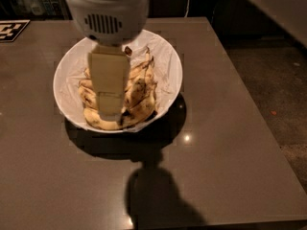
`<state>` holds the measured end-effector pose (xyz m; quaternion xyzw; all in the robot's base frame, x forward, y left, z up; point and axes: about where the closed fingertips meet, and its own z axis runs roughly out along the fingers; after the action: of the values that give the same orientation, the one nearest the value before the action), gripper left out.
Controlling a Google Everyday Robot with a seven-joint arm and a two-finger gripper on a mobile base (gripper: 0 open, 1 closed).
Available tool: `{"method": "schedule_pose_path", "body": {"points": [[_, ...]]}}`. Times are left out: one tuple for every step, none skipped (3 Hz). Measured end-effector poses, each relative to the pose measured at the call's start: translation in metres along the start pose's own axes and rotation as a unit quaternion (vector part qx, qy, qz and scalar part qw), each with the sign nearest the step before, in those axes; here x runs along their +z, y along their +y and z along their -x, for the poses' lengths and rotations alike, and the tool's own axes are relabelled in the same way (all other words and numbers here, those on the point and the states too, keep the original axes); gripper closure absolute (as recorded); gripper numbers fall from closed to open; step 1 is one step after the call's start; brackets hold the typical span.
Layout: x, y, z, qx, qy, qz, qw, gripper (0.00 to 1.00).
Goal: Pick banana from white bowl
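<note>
The white bowl (pixel 169 63) stands on the far middle of the table, lined with a thin white sheet and holding several spotted bananas. The banana (pixel 142 86), long and curved with a dark stem pointing to the far rim, lies on the right side of the pile. My gripper (pixel 110 113) hangs straight over the bowl's left-middle, its cream-coloured end above the bananas. It hides the middle of the pile. It holds nothing.
The bowl sits on a grey-brown table (pixel 225 143). A black-and-white marker tag (pixel 11 30) lies at the far left corner. The table's right edge borders a dark floor (pixel 283 80). The arm's shadow falls on the near table.
</note>
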<state>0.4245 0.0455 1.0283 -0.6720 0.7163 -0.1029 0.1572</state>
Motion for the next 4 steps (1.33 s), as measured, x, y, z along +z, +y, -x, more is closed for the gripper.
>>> {"method": "schedule_pose_path", "body": {"points": [[0.024,-0.013,0.036,0.007,0.003,0.009,0.9999,0.0],[0.051,-0.024,0.06,0.011,0.001,0.035,0.9993,0.0],[0.079,-0.03,0.068,0.022,0.001,0.072,0.9971,0.0],[0.102,-0.033,0.06,0.048,0.003,0.112,0.9925,0.0]]}}
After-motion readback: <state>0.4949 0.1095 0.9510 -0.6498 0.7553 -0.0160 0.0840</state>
